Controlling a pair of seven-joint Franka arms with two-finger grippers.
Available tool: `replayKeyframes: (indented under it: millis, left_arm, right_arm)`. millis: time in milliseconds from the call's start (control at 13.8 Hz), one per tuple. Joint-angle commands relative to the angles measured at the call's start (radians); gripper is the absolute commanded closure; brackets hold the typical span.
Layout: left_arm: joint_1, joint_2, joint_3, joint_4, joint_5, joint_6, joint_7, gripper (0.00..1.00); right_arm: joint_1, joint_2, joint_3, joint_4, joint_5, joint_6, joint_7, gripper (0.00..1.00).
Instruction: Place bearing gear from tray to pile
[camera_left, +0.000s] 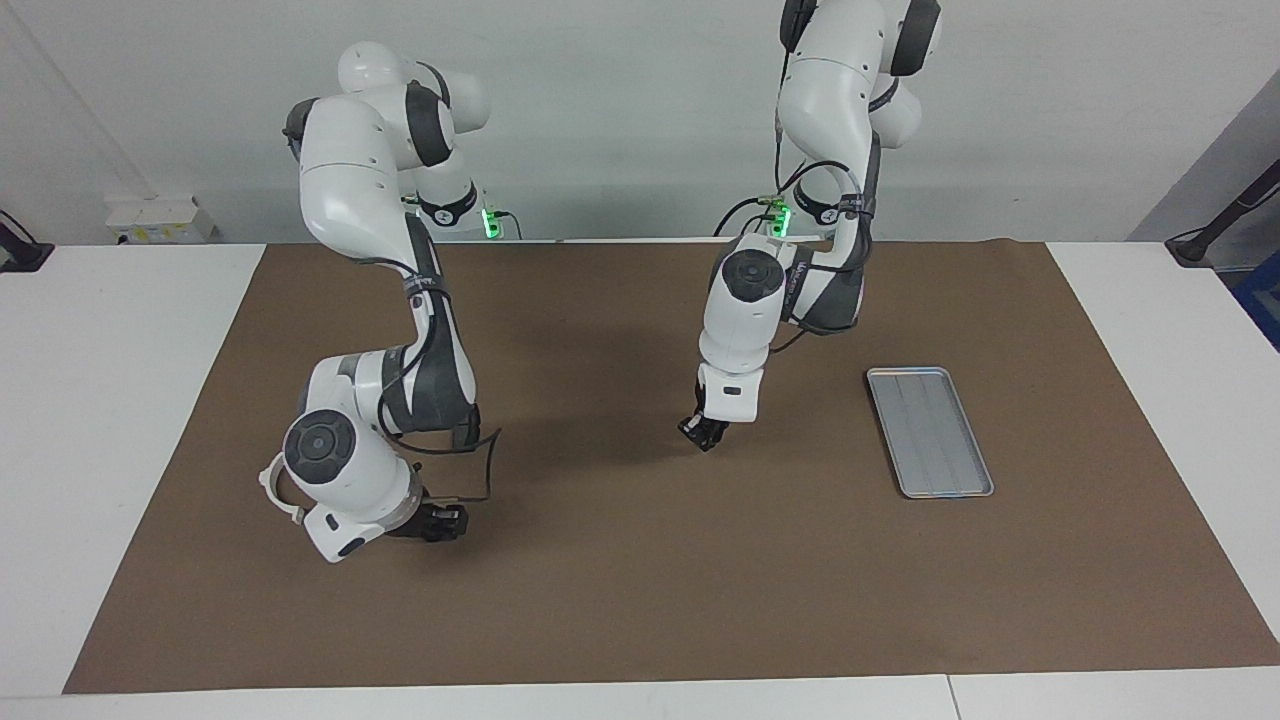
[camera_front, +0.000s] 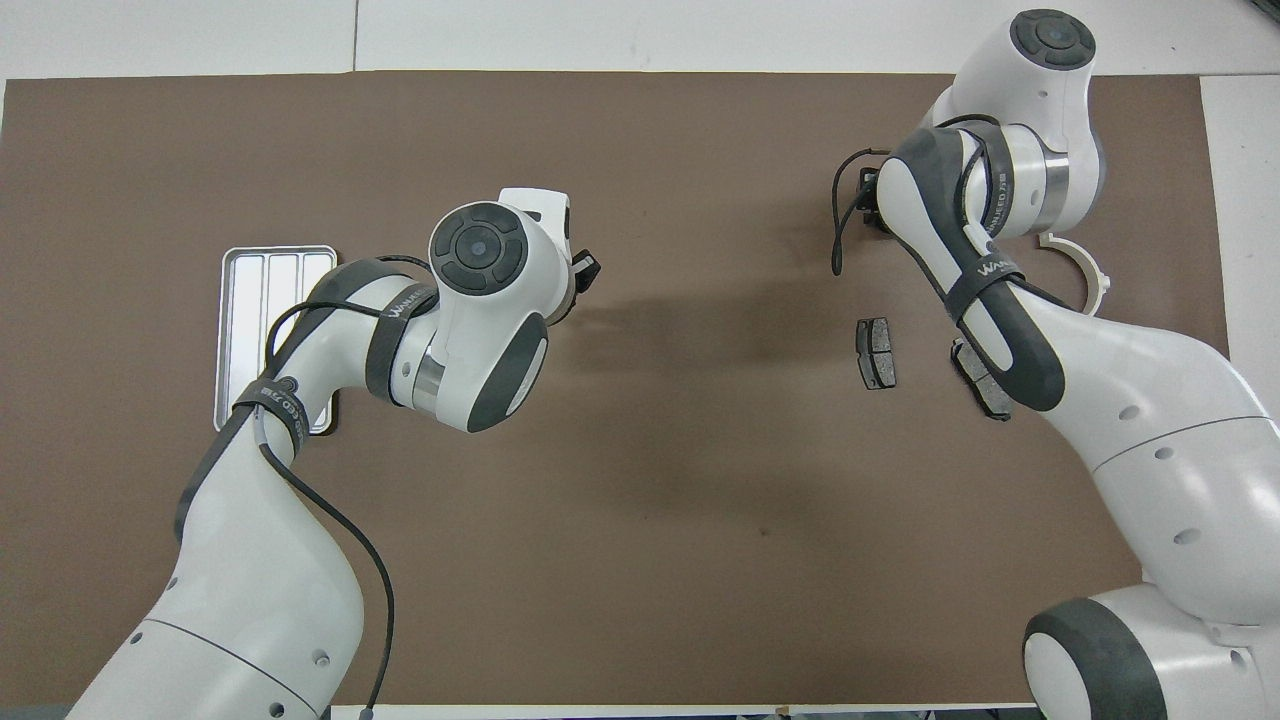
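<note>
A brown mat (camera_left: 640, 600) covers most of the white counter (camera_left: 120, 400). The left arm reaches out from its base, and the left hand (camera_left: 707, 432) hangs over bare mat, off the tray (camera_left: 930, 430) and on the way toward the right arm's end. It looks like a carrying position rather than a picking one. Whether it is clamped on anything cannot be told.

The right arm is folded low, and the right hand (camera_left: 440, 522) sits over the mat beside the pile (camera_front: 960, 330), on the move. It is open, but whether its fingers are moving cannot be told.

The tray lies toward the left arm's end. Its ridged floor shows nothing on it in the facing view.

The pile lies toward the right arm's end. It is made up of a white arc bracket (camera_front: 1085, 275) and, nearer the robots, two dark pads (camera_front: 876, 353), one partly under the right arm.

No gear is visible anywhere. Judging by the bare tray, it is likely in the left hand, mid-transfer.
</note>
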Motion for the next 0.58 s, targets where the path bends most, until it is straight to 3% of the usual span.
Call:
replayKeyframes:
  millis: [0,145,509]
  left_arm:
    - [-0.014,0.042,0.020,0.039,-0.015,-0.003,-0.021,1.00]
    - [-0.037,0.082,0.023,0.055,-0.014,-0.006,-0.042,1.00]
    - [-0.037,0.082,0.023,0.049,-0.006,-0.020,-0.044,1.00]
  right_arm:
    - [0.010,-0.036,0.002,0.012,0.008,-0.072,0.000,0.00]
    - [0.045,-0.051,-0.024,0.012,0.022,-0.118,0.046,0.00]
    - [0.142,-0.064,-0.028,0.012,0.062,-0.139,0.319,0.00]
